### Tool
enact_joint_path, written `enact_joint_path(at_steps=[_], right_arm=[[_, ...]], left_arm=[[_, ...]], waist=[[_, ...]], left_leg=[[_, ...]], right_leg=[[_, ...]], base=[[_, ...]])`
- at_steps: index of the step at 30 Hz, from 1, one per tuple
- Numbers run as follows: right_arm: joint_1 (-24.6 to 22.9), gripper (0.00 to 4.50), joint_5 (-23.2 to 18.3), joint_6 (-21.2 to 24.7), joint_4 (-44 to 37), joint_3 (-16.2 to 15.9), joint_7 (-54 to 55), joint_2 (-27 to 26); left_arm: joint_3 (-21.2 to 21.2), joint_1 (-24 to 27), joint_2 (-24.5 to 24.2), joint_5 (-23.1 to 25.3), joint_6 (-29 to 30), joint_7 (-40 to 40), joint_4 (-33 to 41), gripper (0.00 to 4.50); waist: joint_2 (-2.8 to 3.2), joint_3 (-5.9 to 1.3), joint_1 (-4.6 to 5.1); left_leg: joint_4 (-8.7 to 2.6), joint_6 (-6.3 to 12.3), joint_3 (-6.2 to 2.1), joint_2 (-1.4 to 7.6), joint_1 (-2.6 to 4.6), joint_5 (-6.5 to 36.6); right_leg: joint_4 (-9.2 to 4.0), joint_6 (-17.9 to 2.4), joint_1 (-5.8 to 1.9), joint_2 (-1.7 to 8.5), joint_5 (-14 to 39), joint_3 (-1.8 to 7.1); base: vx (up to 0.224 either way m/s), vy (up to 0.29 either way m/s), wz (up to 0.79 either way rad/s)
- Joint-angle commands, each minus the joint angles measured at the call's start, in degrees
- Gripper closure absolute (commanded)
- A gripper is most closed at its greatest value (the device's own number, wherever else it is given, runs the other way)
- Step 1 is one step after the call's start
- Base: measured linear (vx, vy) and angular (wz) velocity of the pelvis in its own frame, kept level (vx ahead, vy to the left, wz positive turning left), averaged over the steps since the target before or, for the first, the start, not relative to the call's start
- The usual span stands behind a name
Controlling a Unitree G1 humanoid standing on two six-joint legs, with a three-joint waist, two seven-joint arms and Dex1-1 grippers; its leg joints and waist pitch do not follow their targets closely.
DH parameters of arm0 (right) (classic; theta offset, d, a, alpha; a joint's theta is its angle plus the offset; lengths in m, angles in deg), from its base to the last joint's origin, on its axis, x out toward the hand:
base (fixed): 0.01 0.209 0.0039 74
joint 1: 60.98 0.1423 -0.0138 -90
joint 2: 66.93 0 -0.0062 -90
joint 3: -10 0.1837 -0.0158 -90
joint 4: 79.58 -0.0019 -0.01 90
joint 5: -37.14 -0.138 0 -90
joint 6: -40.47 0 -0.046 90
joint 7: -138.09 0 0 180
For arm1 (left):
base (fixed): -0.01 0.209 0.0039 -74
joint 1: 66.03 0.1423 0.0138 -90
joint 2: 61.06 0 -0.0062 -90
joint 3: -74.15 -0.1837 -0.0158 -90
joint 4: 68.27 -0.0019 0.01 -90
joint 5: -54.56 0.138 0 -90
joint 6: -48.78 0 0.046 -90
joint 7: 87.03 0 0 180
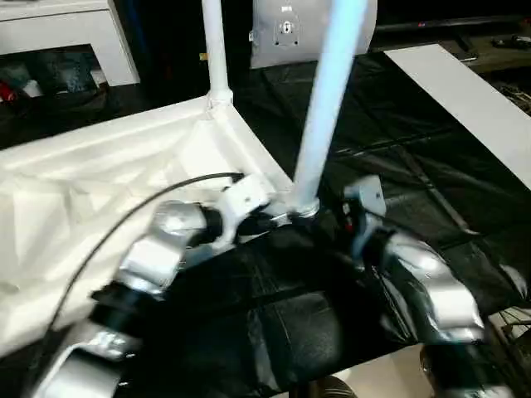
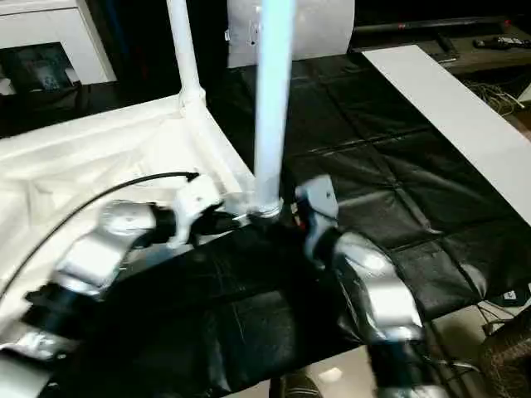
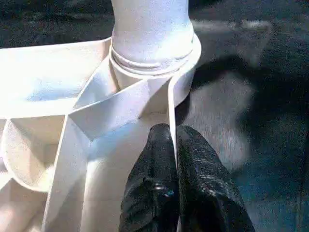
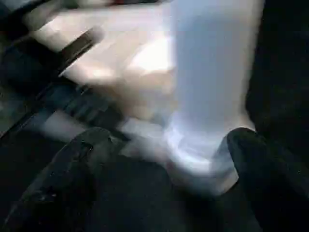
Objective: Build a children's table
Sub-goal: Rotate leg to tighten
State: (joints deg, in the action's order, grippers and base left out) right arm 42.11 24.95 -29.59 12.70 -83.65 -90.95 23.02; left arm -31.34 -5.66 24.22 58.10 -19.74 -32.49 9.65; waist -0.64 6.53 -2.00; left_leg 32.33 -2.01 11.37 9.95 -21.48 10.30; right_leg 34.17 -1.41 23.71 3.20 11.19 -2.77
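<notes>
The children's table lies upside down on a black mat: its white top (image 1: 99, 182) shows its ribbed underside. One white leg (image 1: 214, 50) stands in the far corner socket. A second leg (image 1: 328, 99) stands upright in the near corner socket (image 3: 154, 63). My left gripper (image 3: 174, 142) is shut on the top's thin rim just beside that socket, one finger on each side of the wall. My right gripper (image 4: 164, 164) is open at the foot of the near leg (image 4: 212, 96), its two fingers standing on either side of it.
The black quilted mat (image 1: 398, 149) covers the work table to the right and front. A long white board (image 1: 465, 99) lies at the right edge. A white cabinet (image 1: 58, 33) stands back left, a pale panel (image 1: 286, 33) behind the legs. A black cable (image 1: 124, 215) arcs over my left forearm.
</notes>
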Motion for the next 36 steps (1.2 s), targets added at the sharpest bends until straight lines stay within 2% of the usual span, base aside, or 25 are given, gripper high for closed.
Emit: enact_joint_path(at_steps=[1, 4, 6, 8, 9, 10, 12, 13, 16, 18, 27, 30, 33, 36], right_arm=[[-1.3, 0.1, -2.2, 1.7, -2.28, -0.75, -5.04, 2.58], [-2.95, 0.1, -2.61, 1.4, -3.95, -1.47, -7.8, 5.02], [-3.88, 0.1, -3.35, 1.77, -5.18, -1.92, -9.43, 6.07], [-4.1, 0.0, -3.44, 1.31, -5.38, -2.0, -9.61, 6.31], [-4.36, 0.0, -3.7, 0.55, -5.76, -2.1, -9.44, 6.41], [-4.38, 0.0, -4.09, 1.26, -5.95, -2.12, -9.34, 6.5], [-4.34, 0.0, -4.69, 2.94, -6.38, -2.24, -9.2, 6.76], [-4.3, 0.0, -4.79, 3.46, -6.53, -2.41, -9.42, 7.05], [-4.4, 0.0, -4.91, 3.45, -6.82, -2.58, -9.86, 7.37], [-4.56, 0.0, -4.64, 2.4, -6.78, -2.53, -9.79, 7.22], [-4.7, 0.0, -4.69, 1.53, -6.93, -3.12, -8.9, 7.61], [-5.1, 0.0, -4.85, 1.68, -7.48, -3.11, -8.69, 7.44], [-5.61, 0.0, -4.98, 1.44, -7.84, -3.07, -8.54, 7.44], [-5.76, 0.0, -5.05, 1.2, -7.88, -3.05, -8.36, 7.46]], left_arm=[[0.13, 0.66, -0.57, -0.54, -0.35, 1.15, 0.0, 4.5], [1.21, 0.37, -0.04, -2.05, 2.21, 1.06, -0.16, 4.5], [1.49, 0.17, 0.32, -2.98, 3.28, 1.39, -0.32, 4.5], [1.4, 0.04, 0.29, -3.37, 3.36, 1.69, -0.55, 3.95], [1.1, -0.06, -0.08, -3.6, 2.85, 2.14, -0.93, 3.95], [0.98, -0.12, -0.23, -3.61, 2.59, 2.27, -1.23, 3.95], [0.78, -0.28, -0.56, -3.11, 1.18, 2.07, -2.18, 3.84], [0.73, -0.35, -0.67, -2.92, 0.66, 1.79, -2.53, 3.68], [0.53, -0.58, -1.14, -2.36, -0.04, 1.54, -3.5, 3.47], [0.18, -0.62, -1.74, -2.17, -0.4, 2.33, -4.01, 3.47], [-1.29, -3.37, -1.17, -0.84, 0.02, 0.88, -9.39, 3.47], [-1.33, -3.99, -0.91, -1.08, 0.42, 1.29, -10.2, 3.47], [-1.22, -4.04, -0.78, -1.96, -0.23, 2.41, -10.09, 3.76], [-1.3, -4.14, -0.76, -2.53, -1.2, 2.67, -10.45, 3.98]], waist=[[-0.12, -3.6, -0.21], [-0.22, -3.38, -0.29], [-0.36, -3.37, -0.29], [-0.41, -3.42, -0.31], [-0.18, -3.44, -0.3], [-0.32, -3.54, -0.29], [-0.22, -3.53, -0.35], [-0.25, -3.56, -0.41], [-0.32, -3.44, -0.4], [-0.34, -3.38, -0.37], [-0.33, -3.19, -0.47], [-0.35, -3.02, -0.54], [-0.22, -3.09, -0.61], [-0.22, -3.22, -0.56]], left_leg=[[-2.81, 8.01, -1.54, 3.47, 0.67, 4.7], [-2.94, 6.59, -1.56, 3.59, 0.7, 6.76], [-2.93, 6.3, -1.59, 3.54, 0.63, 6.95], [-2.87, 6.45, -1.61, 3.48, 0.57, 6.59], [-2.82, 6.65, -1.65, 3.41, 0.56, 5.84], [-2.74, 6.87, -1.57, 3.38, 0.58, 5.27], [-2.73, 7.21, -1.62, 3.4, 0.58, 4.73], [-2.73, 7.52, -1.65, 3.42, 0.62, 4.57], [-2.78, 7.07, -1.64, 3.4, 0.6, 5.91], [-2.85, 6.39, -1.65, 3.37, 0.62, 6.86], [-3.01, 5.2, -1.66, 3.34, 0.81, 8.4], [-3.14, 4.29, -1.78, 3.37, 0.93, 10.08], [-3.24, 3.78, -1.89, 3.36, 0.9, 10.56], [-3.21, 4.0, -1.87, 3.38, 0.86, 10.02]], right_leg=[[-3.14, -15.26, -3.59, 4.91, 0.19, 3.01], [-3.62, -14.64, -3.4, 5.11, 5.36, 3.06], [-3.76, -14.16, -3.45, 5.15, 6.58, 3.12], [-3.74, -14.05, -3.45, 5.19, 6.44, 3.15], [-3.66, -14.19, -3.35, 5.17, 5.75, 3.12], [-3.57, -14.26, -3.36, 5.07, 4.7, 3.13], [-3.43, -14.53, -3.34, 5.02, 3.59, 3.1], [-3.4, -14.65, -3.4, 5.0, 3.0, 3.05], [-3.65, -14.22, -3.39, 5.09, 5.13, 3.04], [-3.9, -13.62, -3.32, 5.13, 7.63, 3.05], [-4.28, -12.61, -3.09, 5.1, 11.15, 3.06], [-4.79, -11.35, -3.05, 5.3, 15.84, 3.09], [-4.97, -10.51, -3.07, 5.37, 17.69, 3.1], [-4.79, -10.95, -3.04, 5.25, 15.75, 3.1]], base=[[0.0, 0.0, 0.0], [0.0, 0.0, 0.0], [0.0, 0.0, 0.0], [0.0, 0.0, 0.0], [0.0, 0.0, 0.0], [0.0, 0.0, 0.0], [0.0, 0.0, 0.0], [0.0, 0.0, 0.0], [0.0, 0.0, 0.0], [0.0, 0.0, 0.0], [0.0, 0.0, 0.0], [0.0, 0.0, 0.0], [0.0, 0.0, 0.0], [0.0, 0.0, 0.0]])
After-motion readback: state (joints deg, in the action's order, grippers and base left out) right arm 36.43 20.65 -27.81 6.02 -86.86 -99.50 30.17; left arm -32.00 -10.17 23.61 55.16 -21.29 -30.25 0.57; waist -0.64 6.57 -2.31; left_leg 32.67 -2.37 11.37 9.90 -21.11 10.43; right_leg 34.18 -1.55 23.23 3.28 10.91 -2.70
